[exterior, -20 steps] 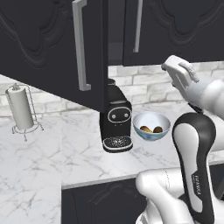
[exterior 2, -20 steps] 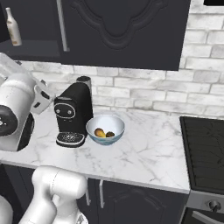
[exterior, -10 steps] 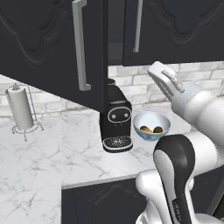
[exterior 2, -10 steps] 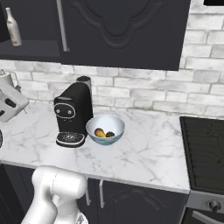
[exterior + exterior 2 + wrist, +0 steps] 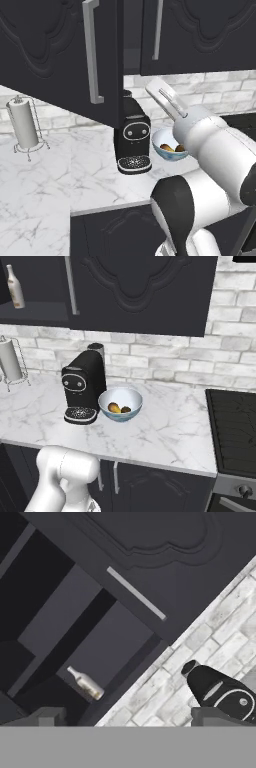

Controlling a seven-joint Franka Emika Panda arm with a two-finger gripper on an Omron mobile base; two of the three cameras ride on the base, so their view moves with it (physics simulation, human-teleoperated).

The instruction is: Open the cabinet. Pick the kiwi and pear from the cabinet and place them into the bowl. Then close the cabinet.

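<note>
The black cabinet (image 5: 200,35) has its left door (image 5: 50,60) swung wide open toward me and its right door (image 5: 140,286) shut. The pale bowl (image 5: 120,398) sits on the counter right of the coffee machine. In it lie the yellowish pear (image 5: 114,407) and the dark brown kiwi (image 5: 126,409). My gripper (image 5: 130,717) is open and empty, raised above the counter. It faces the shut door's silver handle (image 5: 136,593) and the open shelf. The white hand (image 5: 164,96) hangs above the bowl (image 5: 162,137) in the left base view.
A black coffee machine (image 5: 82,388) stands under the cabinet. One pale bottle (image 5: 15,287) is on the open shelf. A paper towel holder (image 5: 24,127) sits at the counter's left, and a black stovetop (image 5: 235,426) lies to the right.
The arm has swung leftward, bringing the hand in front of the cabinet. It has left the right base view's left edge. Bowl and fruit have not moved.
</note>
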